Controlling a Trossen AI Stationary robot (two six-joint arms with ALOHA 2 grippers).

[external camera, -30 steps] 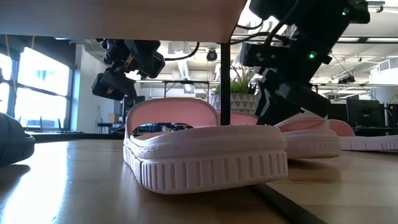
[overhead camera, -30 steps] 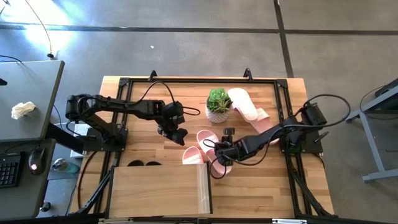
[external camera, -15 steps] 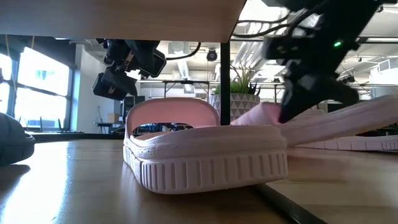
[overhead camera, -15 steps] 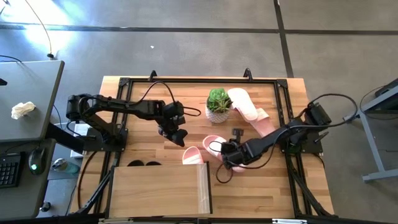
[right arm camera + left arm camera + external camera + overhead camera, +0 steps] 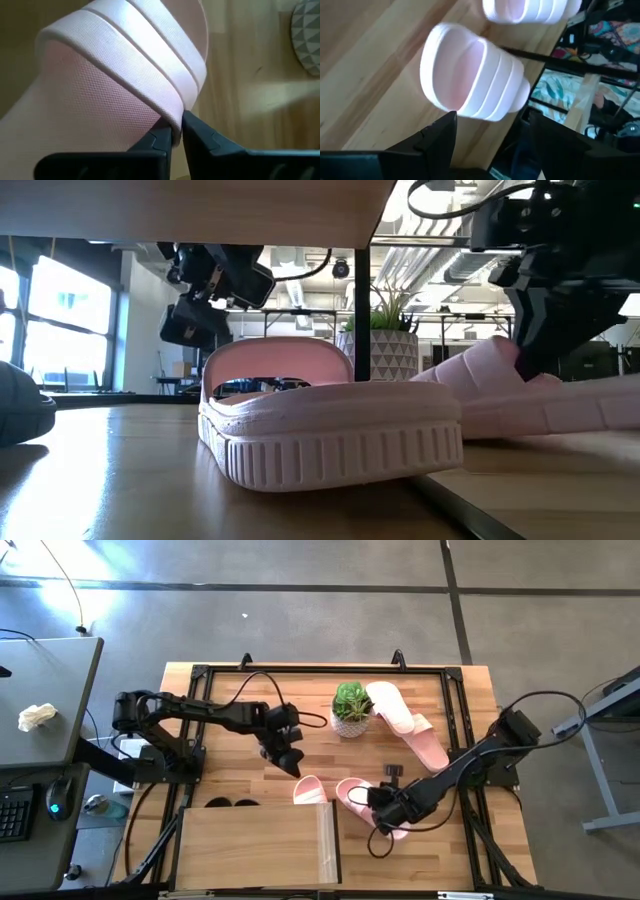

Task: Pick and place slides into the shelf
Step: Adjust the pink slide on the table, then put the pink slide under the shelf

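1. The right gripper (image 5: 392, 812) is pinching the ribbed strap of a pink slide (image 5: 372, 802), fingers nearly together on the strap's edge; the right wrist view shows this grip plainly. The slide is sitting near the front edge of the worktop, just right of the shelf (image 5: 255, 843), one end tipped up in the low view.
2. The left gripper (image 5: 287, 760) is hanging over the middle of the worktop with its fingers spread wide, holding nothing. Its wrist camera is looking down on another pink slide (image 5: 309, 790), which is lying at the shelf's back right corner, partly under the top panel.
3. Two more pink slides (image 5: 405, 721) are lying toward the back right of the worktop, beside a potted plant (image 5: 351, 708).
4. Dark shapes, likely the black slides (image 5: 229, 804), are peeking out along the shelf's back edge.
5. Judgement: roughly a third done. The black pair appears shelved; one pink slide is halfway in, one is in the grip, two are untouched.
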